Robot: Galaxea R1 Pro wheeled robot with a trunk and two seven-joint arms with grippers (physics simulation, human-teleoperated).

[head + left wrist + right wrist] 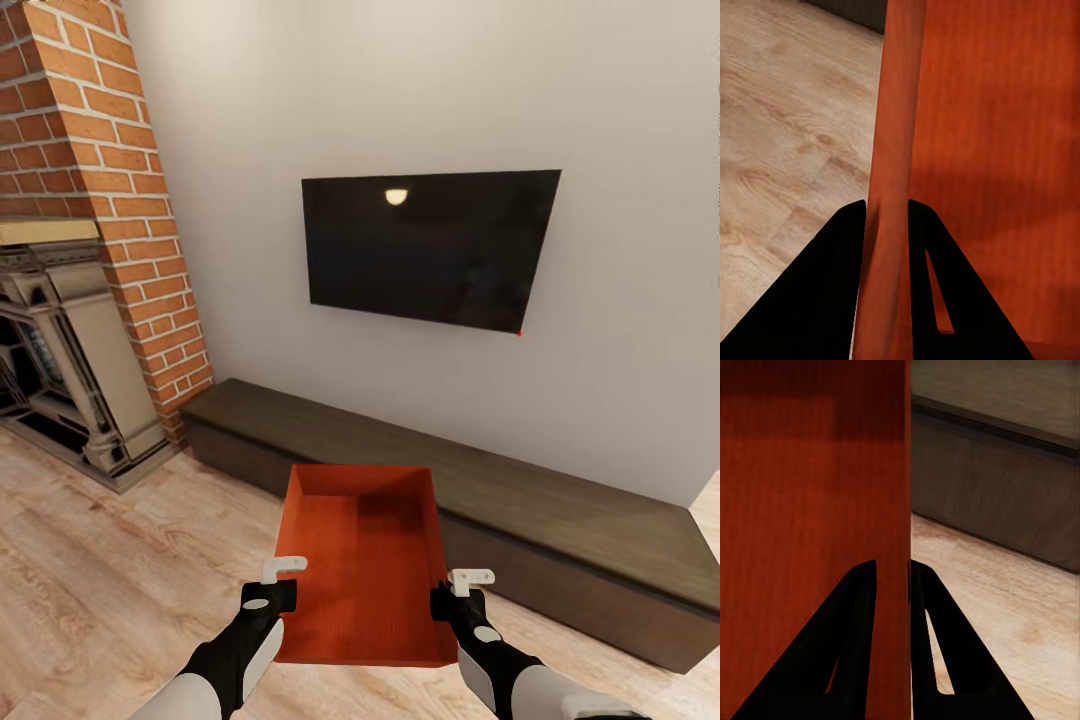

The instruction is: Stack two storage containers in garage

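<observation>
One orange-red ribbed storage container (365, 560) hangs in front of me above the light wood floor of the living room, open side up. My left gripper (280, 590) is shut on its left wall, and my right gripper (452, 596) is shut on its right wall. In the left wrist view the black fingers (844, 255) pinch the thin orange storage container wall (894, 150) between them. The right wrist view shows the right gripper's fingers (859, 607) clamped the same way on the container's other wall (817, 472).
A long low dark wood TV bench (560, 520) runs along the wall just beyond the bin. A black TV (430, 248) hangs above it. A red brick fireplace (90, 250) stands at the left. Wood plank floor (110, 580) lies open to the left.
</observation>
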